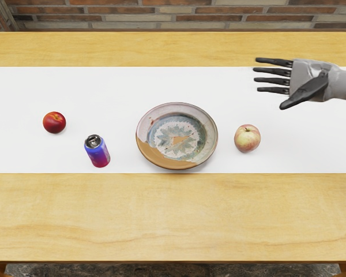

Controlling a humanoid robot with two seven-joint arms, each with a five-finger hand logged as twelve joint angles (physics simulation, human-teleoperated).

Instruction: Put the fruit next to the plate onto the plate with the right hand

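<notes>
A pale yellow-red apple [247,138] lies on the white runner just right of the patterned ceramic plate [205,119], a small gap between them. The plate holds nothing. My right hand [277,81] comes in from the right edge, hovering above and behind the apple, well apart from it. Its fingers [271,71] are stretched out flat toward the left, thumb angled down, holding nothing. The left arm does not show.
A red fruit [54,122] lies far left on the runner. A blue-purple can [97,151] stands between it and the plate. The white runner [311,144] crosses a wooden table [173,213]; a brick wall runs behind.
</notes>
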